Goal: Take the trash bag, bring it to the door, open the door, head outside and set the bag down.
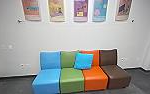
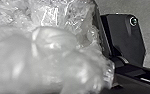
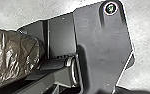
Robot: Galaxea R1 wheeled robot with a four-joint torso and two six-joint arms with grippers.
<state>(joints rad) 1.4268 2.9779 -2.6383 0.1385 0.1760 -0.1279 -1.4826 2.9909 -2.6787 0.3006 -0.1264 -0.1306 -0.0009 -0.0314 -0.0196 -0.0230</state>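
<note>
In the left wrist view, the crumpled translucent plastic of the trash bag [image 2: 53,57] is being shown close up, with a knotted-looking bulge beside the robot's own dark plate. In the right wrist view, wrinkled brown plastic [image 3: 13,55] is being shown just beside robot parts; whether it belongs to the same bag cannot be told. How far apart the jaws of the left gripper and the right gripper are being held, and whether anything is being gripped by either, cannot be told. In the head view, a row of blue [image 1: 47,77], green [image 1: 71,78], orange [image 1: 96,77] and dark brown seats [image 1: 117,75] is being backed by a pale wall [image 1: 66,37]. A bright blue cushion [image 1: 83,61] is being propped across the green and orange backrests, and five colourful posters [image 1: 81,10] are being displayed above.
</note>
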